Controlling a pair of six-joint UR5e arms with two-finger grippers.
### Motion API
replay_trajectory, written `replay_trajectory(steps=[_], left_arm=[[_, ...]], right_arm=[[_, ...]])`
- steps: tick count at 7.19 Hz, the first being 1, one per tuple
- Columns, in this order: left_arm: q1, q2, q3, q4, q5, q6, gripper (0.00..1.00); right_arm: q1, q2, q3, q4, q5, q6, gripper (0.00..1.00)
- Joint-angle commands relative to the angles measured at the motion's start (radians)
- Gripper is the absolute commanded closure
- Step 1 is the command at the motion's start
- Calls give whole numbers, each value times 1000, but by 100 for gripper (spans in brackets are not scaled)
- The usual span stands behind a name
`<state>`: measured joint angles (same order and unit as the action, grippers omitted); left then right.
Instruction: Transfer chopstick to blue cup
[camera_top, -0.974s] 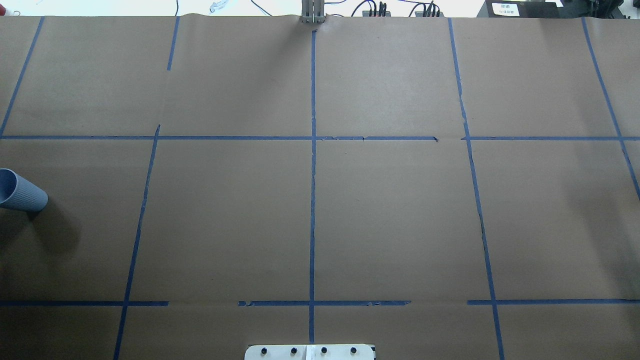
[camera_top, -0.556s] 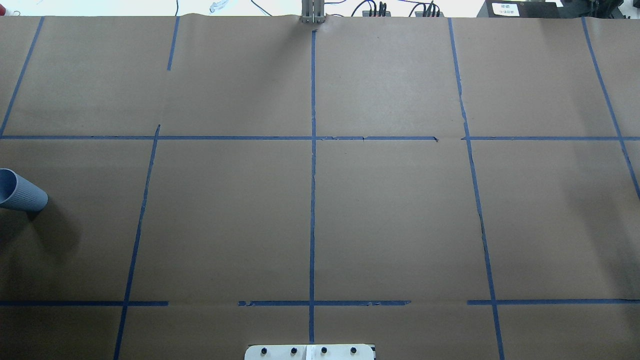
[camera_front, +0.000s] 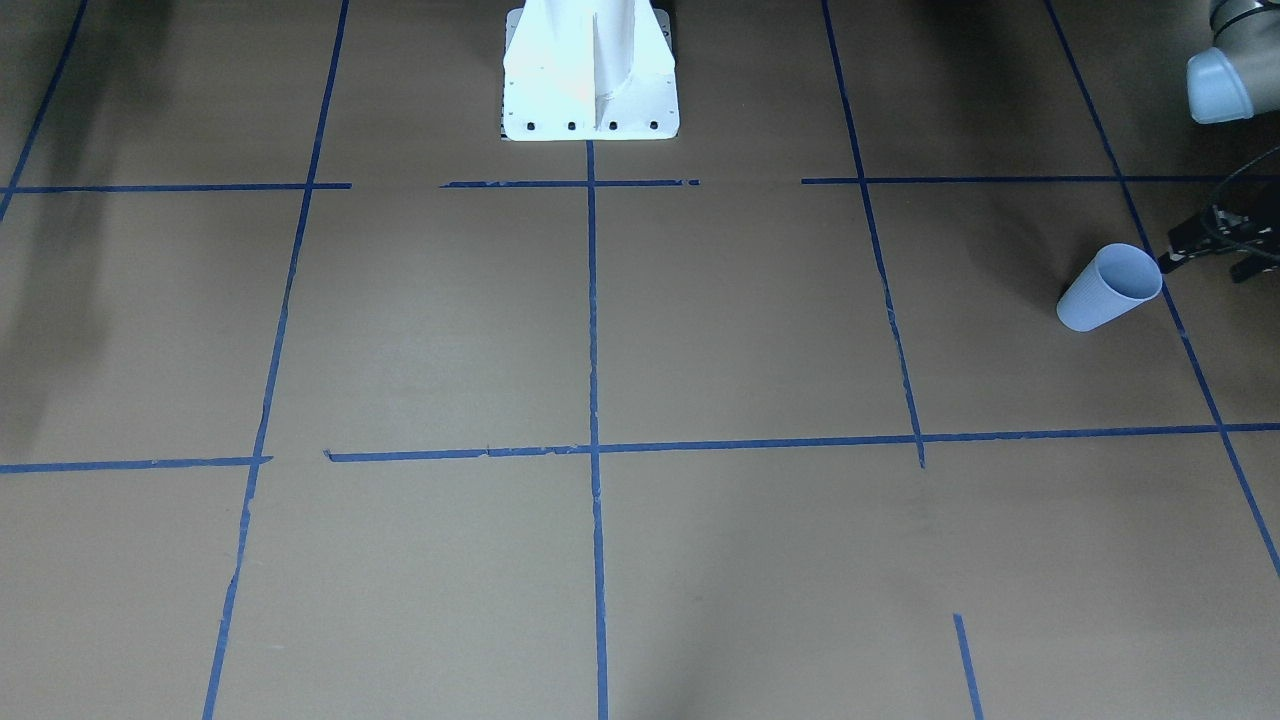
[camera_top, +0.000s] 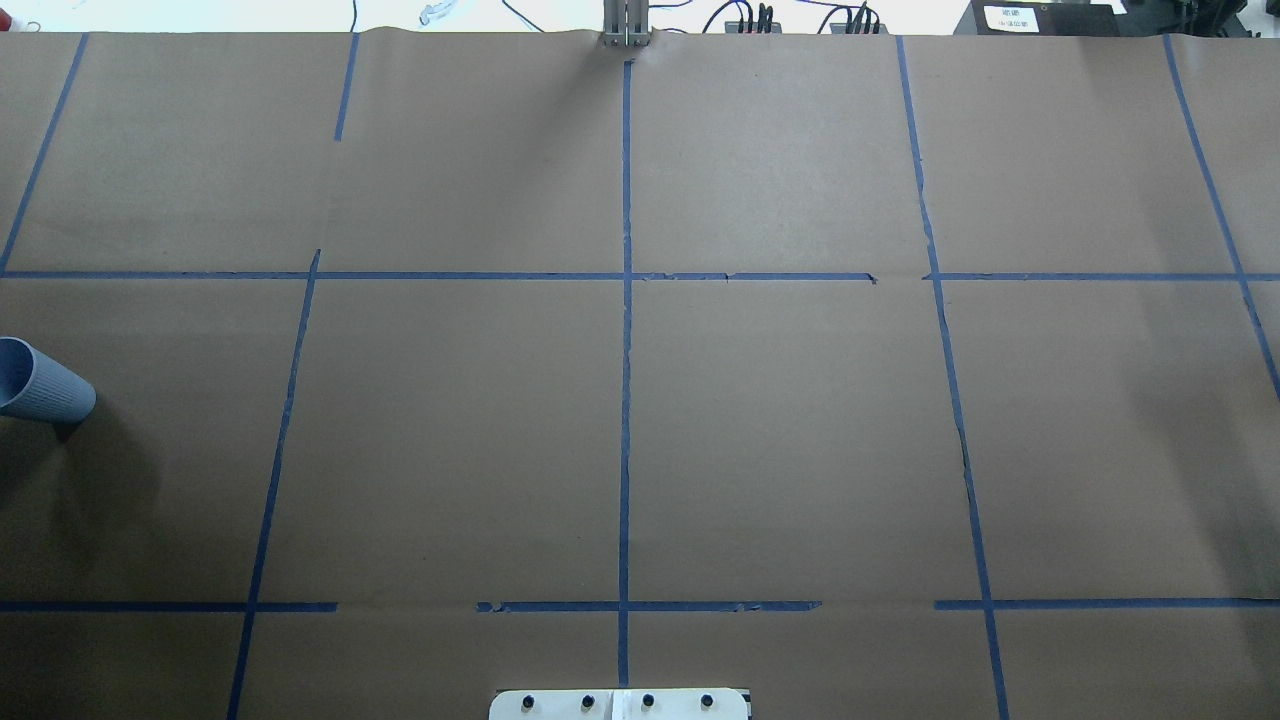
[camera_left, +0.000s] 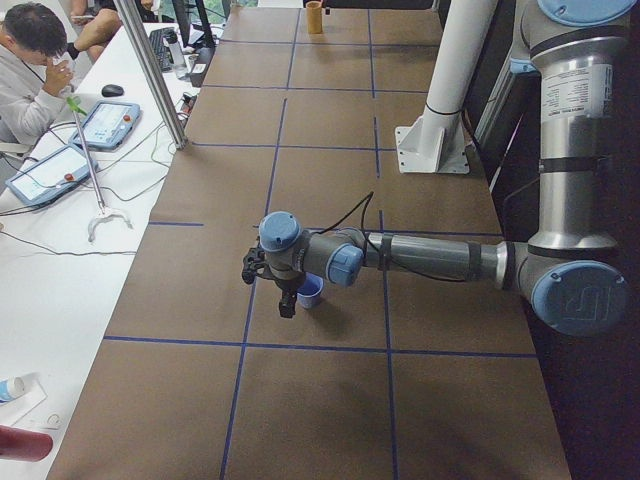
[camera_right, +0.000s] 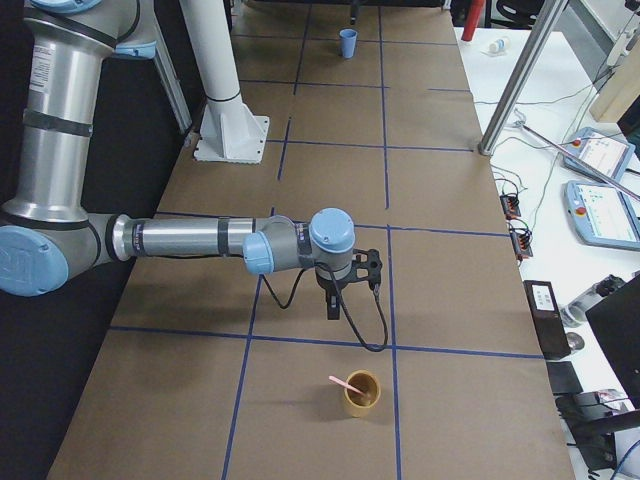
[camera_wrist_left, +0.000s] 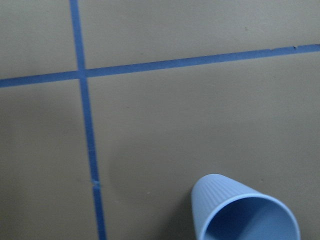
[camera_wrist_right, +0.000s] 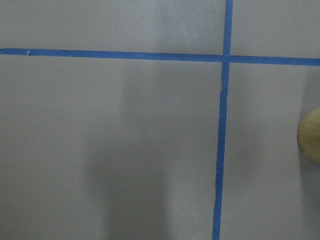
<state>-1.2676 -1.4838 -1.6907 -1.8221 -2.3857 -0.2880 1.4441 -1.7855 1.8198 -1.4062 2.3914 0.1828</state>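
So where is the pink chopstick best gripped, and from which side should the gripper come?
Grip the free upper end of the chopstick; the rest is hidden inside the tan cup. It leans over the rim toward the robot's side, so probably come from above, closing across the shaft.

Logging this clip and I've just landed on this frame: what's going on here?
Nothing is being carried yet. The pink chopstick rests in a tan cup at the robot's right end of the table, and the right hand hangs near it without touching it. The blue cup stands upright at the opposite end, apparently empty, beside the left hand. I cannot tell whether either hand is open.
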Motion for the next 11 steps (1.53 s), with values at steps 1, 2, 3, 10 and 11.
replay_trajectory(steps=[1, 2, 3, 10, 11], left_arm=[[56, -9, 32, -8, 0, -23, 0], [66, -9, 39, -8, 2, -23, 6], [88, -12, 52, -9, 3, -23, 12], [140, -30, 91, -13, 22, -22, 51], [140, -30, 91, -13, 22, -22, 62]], right_arm=[[-2, 0, 0, 0, 0, 1, 0], [-2, 0, 0, 0, 2, 1, 0], [-2, 0, 0, 0, 2, 1, 0], [-2, 0, 0, 0, 3, 3, 0], [-2, -2, -2, 0, 14, 3, 0]])
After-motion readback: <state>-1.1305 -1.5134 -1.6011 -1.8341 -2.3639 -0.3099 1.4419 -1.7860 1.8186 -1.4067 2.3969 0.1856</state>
